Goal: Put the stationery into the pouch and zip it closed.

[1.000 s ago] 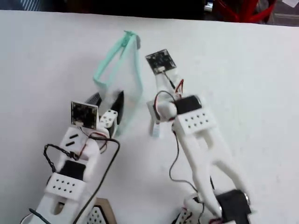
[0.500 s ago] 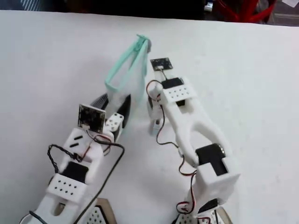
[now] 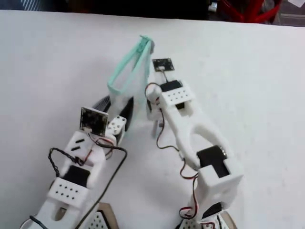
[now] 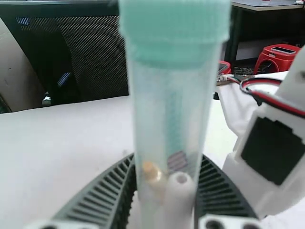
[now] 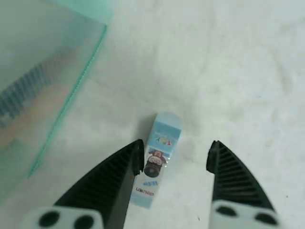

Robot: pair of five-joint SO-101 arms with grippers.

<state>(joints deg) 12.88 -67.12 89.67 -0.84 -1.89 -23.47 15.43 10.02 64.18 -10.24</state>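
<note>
Your right tool (image 5: 176, 145) hangs spread over the small light-blue rectangular eraser (image 5: 162, 136), which lies on the white table (image 5: 238, 57) just beside the translucent teal-edged plastic pouch (image 5: 43, 62). Shift toward the pouch to centre the eraser before closing. Your left tool (image 4: 164, 191) pinches the pouch upright.

White flat-topped bench (image 3: 248, 71), matte, with dark room clutter beyond its 12 o'clock edge. Lying flat on it at about centre: small light-blue rectangular eraser block in a printed wrapper (image 5: 157, 160), one long side down. At 11 o'clock from the block, just beside it: translucent soft pouch with mint-green edging (image 3: 127, 76), standing on edge; its lower edge appears to meet the bench. Tan wooden base plate (image 3: 106, 212) at 6 o'clock.
</note>
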